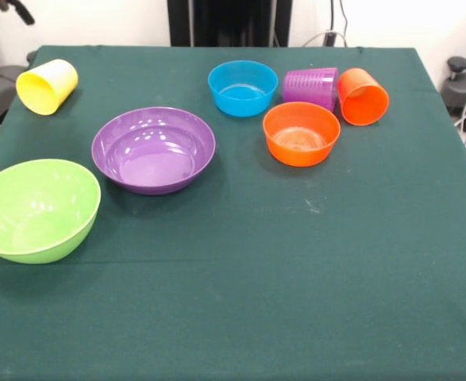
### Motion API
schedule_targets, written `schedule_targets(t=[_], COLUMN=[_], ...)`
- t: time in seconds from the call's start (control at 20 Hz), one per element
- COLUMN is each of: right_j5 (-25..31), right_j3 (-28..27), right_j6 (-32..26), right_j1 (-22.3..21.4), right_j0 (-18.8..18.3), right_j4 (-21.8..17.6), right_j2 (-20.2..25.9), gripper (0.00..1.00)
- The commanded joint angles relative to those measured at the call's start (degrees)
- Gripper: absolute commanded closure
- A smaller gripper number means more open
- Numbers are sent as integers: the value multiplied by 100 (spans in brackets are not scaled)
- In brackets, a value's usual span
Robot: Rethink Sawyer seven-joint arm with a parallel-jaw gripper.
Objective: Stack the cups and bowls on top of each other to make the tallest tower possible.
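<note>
Green tablecloth (pixel 296 262) carries scattered bowls, with the purple cup (pixel 310 86) wedged between neighbours (gripper unseen, state unknowable).

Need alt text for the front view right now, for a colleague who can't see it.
Nothing is stacked: on the green table sit lime green, purple, blue and orange bowls, upright and separate. Yellow, purple and orange cups lie tipped over. No gripper shows.

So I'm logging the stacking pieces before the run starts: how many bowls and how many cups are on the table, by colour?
Bowls: 4
lime green plastic bowl
large purple plastic bowl
small blue plastic bowl
small orange plastic bowl
Cups: 3, all lying on their sides
yellow plastic cup
ribbed purple plastic cup
orange plastic cup
Total: 7
</note>
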Motion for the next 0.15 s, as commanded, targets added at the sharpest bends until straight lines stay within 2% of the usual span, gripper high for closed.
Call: schedule_targets(t=[0.05, 0.15], right_j5=[-31, -40], right_j3=[351, 379], right_j6=[-396, -404], right_j1=[27, 1], right_j0=[40, 45], right_j4=[-136, -149], right_j2=[576, 595], gripper=[0, 0])
